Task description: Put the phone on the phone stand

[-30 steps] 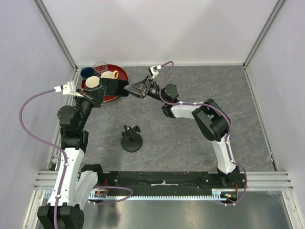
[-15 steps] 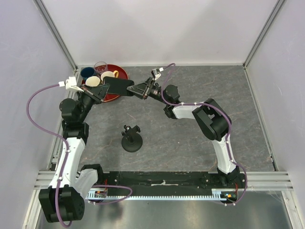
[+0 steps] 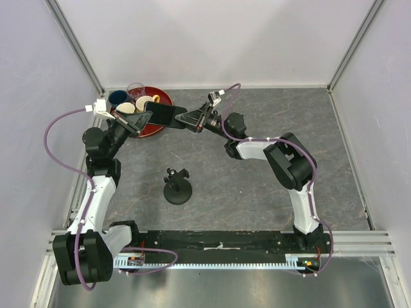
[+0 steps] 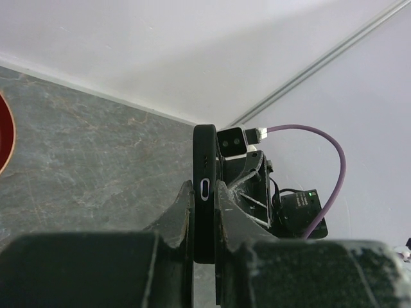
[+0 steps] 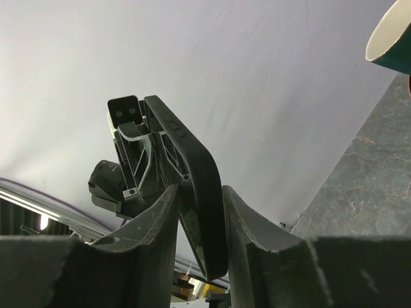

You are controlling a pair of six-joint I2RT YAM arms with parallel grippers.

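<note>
Left pincer (image 3: 146, 118): clamped on one end of the phone (image 3: 164, 113).
Right pincer (image 3: 182, 120): closing on its other end.
Phone: held aloft between both, by the red tray (image 3: 169, 98).
Phone stand (image 3: 177, 188): upright on the bench (image 3: 257, 186), well apart.

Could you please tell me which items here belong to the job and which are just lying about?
Job: phone; phone stand.
Lying about: red tray; blue cup; clear glass; cream mug; cream cup.
</note>
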